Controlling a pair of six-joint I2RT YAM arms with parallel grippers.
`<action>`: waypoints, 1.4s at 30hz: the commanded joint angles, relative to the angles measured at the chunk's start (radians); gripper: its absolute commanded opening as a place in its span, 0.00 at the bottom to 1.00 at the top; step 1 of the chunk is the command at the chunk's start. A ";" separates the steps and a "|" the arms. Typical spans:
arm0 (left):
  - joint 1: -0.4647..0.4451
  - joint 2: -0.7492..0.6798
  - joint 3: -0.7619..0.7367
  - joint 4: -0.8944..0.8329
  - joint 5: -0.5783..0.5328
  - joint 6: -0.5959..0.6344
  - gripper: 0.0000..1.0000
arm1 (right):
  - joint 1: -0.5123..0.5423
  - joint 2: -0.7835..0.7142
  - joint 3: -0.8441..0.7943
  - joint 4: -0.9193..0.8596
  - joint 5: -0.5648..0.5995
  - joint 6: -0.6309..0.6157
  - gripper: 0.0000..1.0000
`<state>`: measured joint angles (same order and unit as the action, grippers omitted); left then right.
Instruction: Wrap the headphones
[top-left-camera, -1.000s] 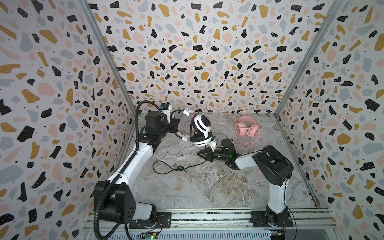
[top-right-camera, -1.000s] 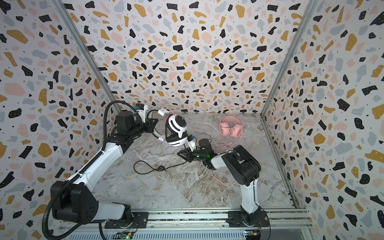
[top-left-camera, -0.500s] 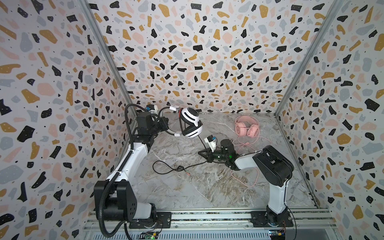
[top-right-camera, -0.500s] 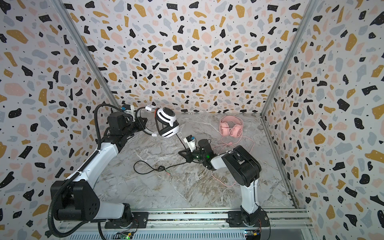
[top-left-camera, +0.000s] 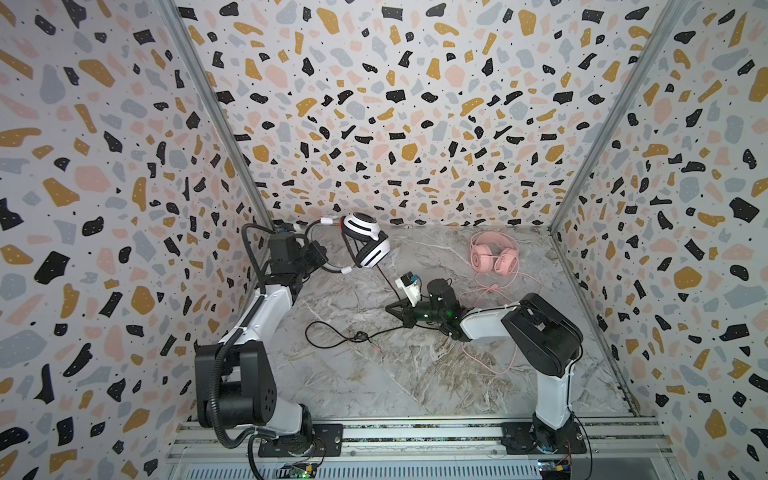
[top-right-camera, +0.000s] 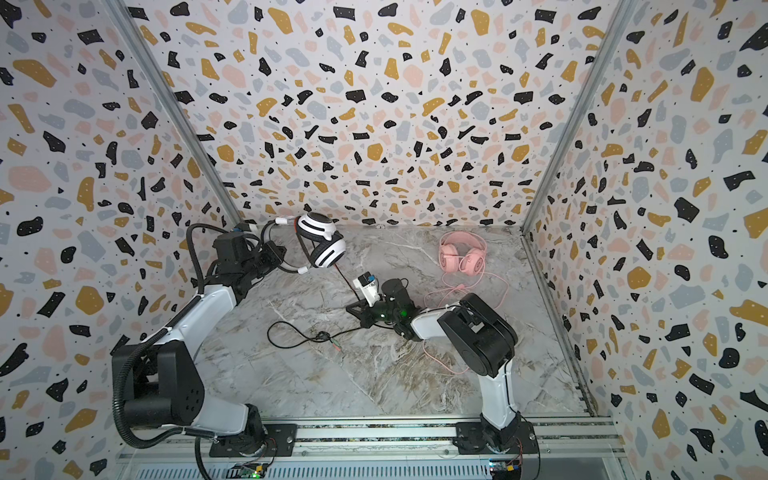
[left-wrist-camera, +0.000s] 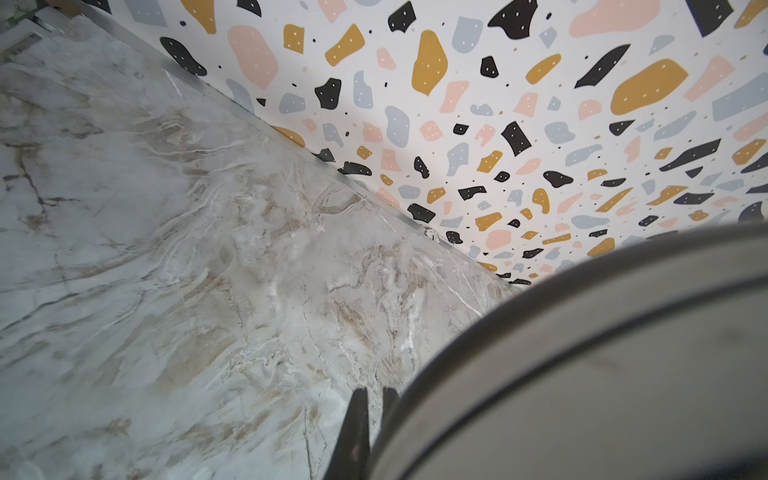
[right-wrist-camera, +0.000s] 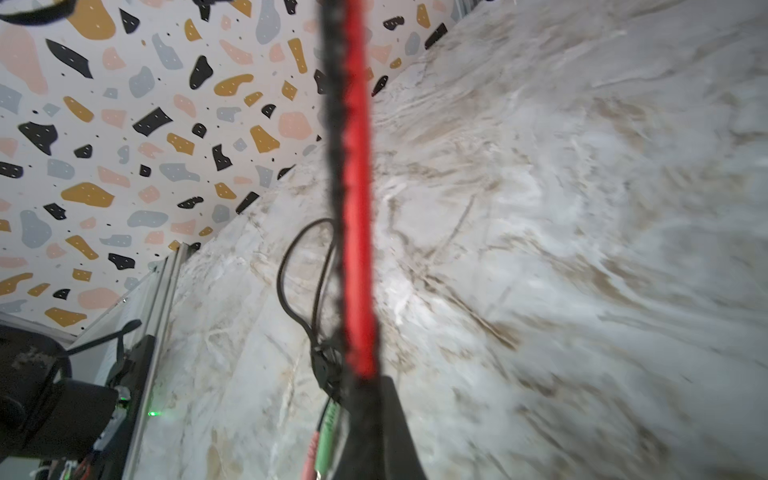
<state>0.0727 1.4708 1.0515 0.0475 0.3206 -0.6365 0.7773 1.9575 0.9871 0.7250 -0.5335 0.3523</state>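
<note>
Left gripper: the left gripper (top-left-camera: 318, 252) has its black fingers clamped together on the thin black headband of the white headset (top-left-camera: 365, 239), an over-ear plastic pair with black stripes. It holds it raised over the back left of the grey marble-patterned table (top-left-camera: 374, 395), close to the wall.
Right gripper: the right gripper (top-left-camera: 391, 309) sits low over mid-table, fingers pinched shut on the black cable (top-left-camera: 386, 283), a thin cord with a red streak.
Cable: it runs straight and looks taut from the lower ear cup to the right gripper. Past the pinch, a slack loop and the pink and green plugs (top-left-camera: 374, 345) lie on the table.
Pink headset: the pink headset (top-left-camera: 494, 257), an all-pink over-ear pair, rests at the back right, well apart and unwrapped. Its pink cable (top-left-camera: 492, 286) passes under the right arm.
Risk, tension: pulling the grippers further apart likely strains the cord at the ear cup or yanks it free.
Risk, slip: the thin band offers little grip, so the cups may swing or drop.
Risk, winding: a slack turn probably slides off the cups.
Risk, snag: the trailing loop may knot or catch.
Risk, pink cable: a sweeping right arm may drag it.
</note>
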 joint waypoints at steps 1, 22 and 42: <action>0.013 -0.044 0.019 0.116 -0.040 -0.053 0.00 | 0.048 0.008 0.052 -0.112 0.050 -0.068 0.01; 0.067 0.015 0.017 0.022 -0.114 -0.103 0.00 | 0.155 -0.032 0.225 -0.453 0.141 -0.327 0.02; -0.060 0.054 0.105 -0.136 -0.275 0.034 0.00 | 0.201 -0.264 0.272 -0.679 0.336 -0.454 0.02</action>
<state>0.0425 1.5387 1.0901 -0.1398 0.0978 -0.6300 0.9714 1.7706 1.2480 0.1009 -0.2478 -0.0593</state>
